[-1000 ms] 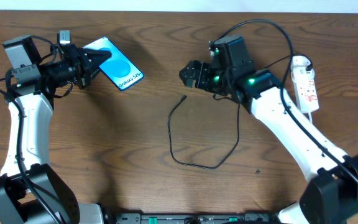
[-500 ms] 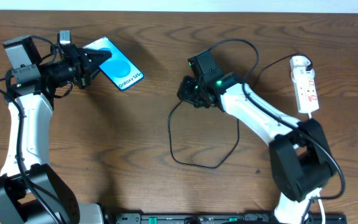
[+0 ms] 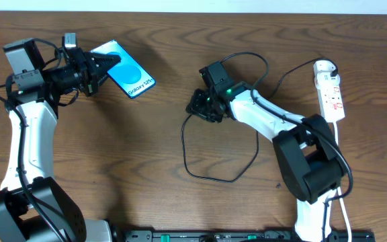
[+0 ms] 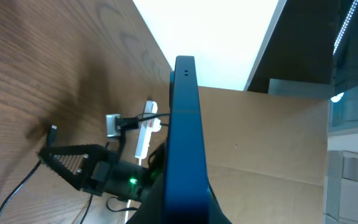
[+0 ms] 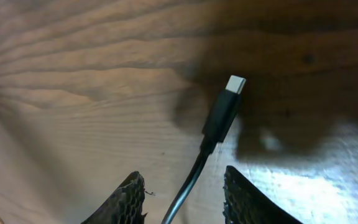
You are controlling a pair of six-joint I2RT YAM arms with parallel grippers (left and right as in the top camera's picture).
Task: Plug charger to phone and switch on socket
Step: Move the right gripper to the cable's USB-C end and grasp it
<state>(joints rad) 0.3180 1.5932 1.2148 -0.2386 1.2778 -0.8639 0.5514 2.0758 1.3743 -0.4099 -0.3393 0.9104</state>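
- Lower centre of the overhead view: the charger (image 3: 186, 156) lies on the wooden table (image 3: 113, 168), its black cable thrown in one open loop whose left side climbs toward mid-frame.
- At the wrist camera, the charger's connector tip (image 5: 229, 99) lies flat on the wood, its long axis slanting and its silver end pointing to the upper right of the frame.
- The right gripper (image 5: 184, 193) hangs low over the cable just behind the tip, fingers spread and one on each side of the cable; contact cannot be made out.
- Overhead, the right gripper (image 3: 198, 105) sits at mid-frame, covering the cable's end.
- Upper right: the socket (image 3: 330, 91) lies with its long axis running up and down the frame, well apart from both grippers.
- Upper left: the left gripper (image 3: 98, 67) is clamped on one end of the phone (image 3: 129, 72), blue screen up, long axis running to the lower right.
- Its own wrist camera shows the phone (image 4: 185, 134) edge-on, rising up the middle of the frame.
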